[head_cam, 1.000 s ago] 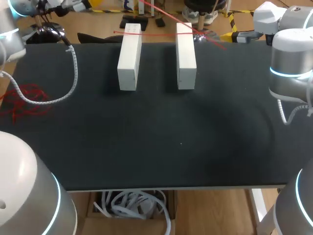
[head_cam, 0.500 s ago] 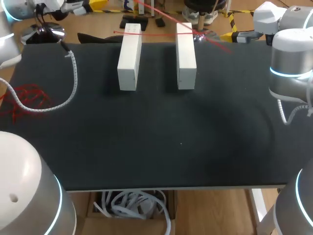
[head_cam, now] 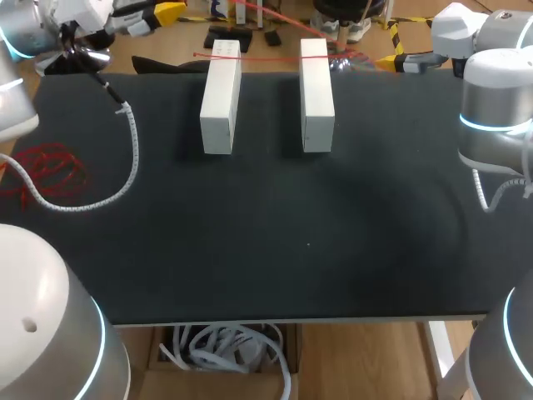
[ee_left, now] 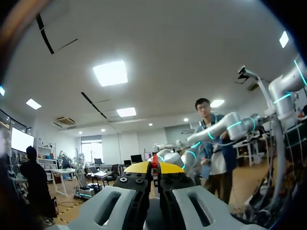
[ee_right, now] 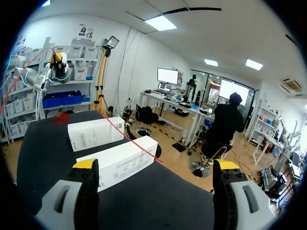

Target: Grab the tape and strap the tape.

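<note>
- Tape (head_cam: pixel 266 57): a thin red line stretched across the far ends of two white boxes (head_cam: pixel 221 96) on the desk (head_cam: pixel 291 250).
- Left end effector (ee_left: pixel 154 167): yellow tips pressed together, apparently pinching the tape.
- Right end effector (ee_right: pixel 154 165): fingers spread wide, holding nothing.

Tape (head_cam: pixel 266 57): thin, red; taut across far ends of two white boxes (head_cam: pixel 221 96)

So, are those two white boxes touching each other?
Apart. The head view shows the left white box and the right white box lying side by side, with a strip of bare black table plainly between them.
</note>
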`<control>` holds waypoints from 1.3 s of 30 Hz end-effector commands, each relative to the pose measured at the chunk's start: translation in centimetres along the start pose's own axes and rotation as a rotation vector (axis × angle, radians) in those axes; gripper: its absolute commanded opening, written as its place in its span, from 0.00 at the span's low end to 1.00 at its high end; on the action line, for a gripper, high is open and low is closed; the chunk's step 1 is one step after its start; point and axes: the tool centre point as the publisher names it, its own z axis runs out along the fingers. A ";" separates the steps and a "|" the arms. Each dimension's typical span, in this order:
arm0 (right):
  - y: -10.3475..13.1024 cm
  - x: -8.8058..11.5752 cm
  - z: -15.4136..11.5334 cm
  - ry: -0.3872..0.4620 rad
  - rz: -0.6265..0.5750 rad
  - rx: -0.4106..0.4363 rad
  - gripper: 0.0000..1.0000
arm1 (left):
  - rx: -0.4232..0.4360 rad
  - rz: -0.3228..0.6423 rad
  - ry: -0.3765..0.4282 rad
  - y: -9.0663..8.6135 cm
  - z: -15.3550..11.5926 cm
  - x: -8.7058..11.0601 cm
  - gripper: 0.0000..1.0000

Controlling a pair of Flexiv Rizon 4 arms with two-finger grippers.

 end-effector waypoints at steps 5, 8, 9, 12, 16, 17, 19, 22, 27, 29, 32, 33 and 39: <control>0.0 0.0 0.0 0.000 0.000 -0.001 1.00 | 0.012 0.009 -0.138 -0.2 0.3 0.3 0.00; 0.0 0.0 0.0 0.000 0.000 -0.001 1.00 | 0.018 0.019 -0.095 -0.3 0.4 0.2 0.00; 0.0 0.0 0.0 0.000 0.000 -0.001 1.00 | 0.036 0.029 -0.077 -0.4 0.5 0.1 0.00; 0.0 0.0 0.0 0.000 0.000 -0.001 1.00 | 0.037 0.034 -0.052 -0.6 0.7 0.0 0.00; 0.0 0.0 0.0 0.000 0.000 -0.001 1.00 | 0.049 0.039 -0.019 -0.9 0.9 -0.1 0.00; 0.0 0.0 0.0 0.000 0.000 -0.001 1.00 | 0.060 0.046 -0.008 -1.1 0.9 -0.2 0.00; 0.0 0.0 0.0 0.000 0.000 -0.001 1.00 | 0.067 0.049 -0.003 -1.3 1.0 -0.2 0.00; 0.0 0.0 0.0 0.000 0.000 -0.001 1.00 | 0.075 0.047 0.007 -1.5 1.0 -0.2 0.00; 0.0 0.0 0.0 0.000 0.000 -0.001 1.00 | 0.077 0.043 0.016 -1.8 1.2 -0.2 0.00; 0.0 0.0 0.0 0.000 0.000 -0.001 1.00 | 0.075 0.036 0.021 -1.8 1.2 -0.2 0.00; 0.0 0.0 0.0 0.000 0.000 -0.001 1.00 | 0.084 0.018 0.034 -1.7 1.2 -0.2 0.00; 0.0 0.0 0.0 0.000 0.000 -0.001 1.00 | 0.084 0.018 0.034 -1.7 1.2 -0.2 0.00; 0.0 0.0 0.0 0.000 0.000 -0.001 1.00 | 0.084 0.018 0.034 -1.7 1.2 -0.2 0.00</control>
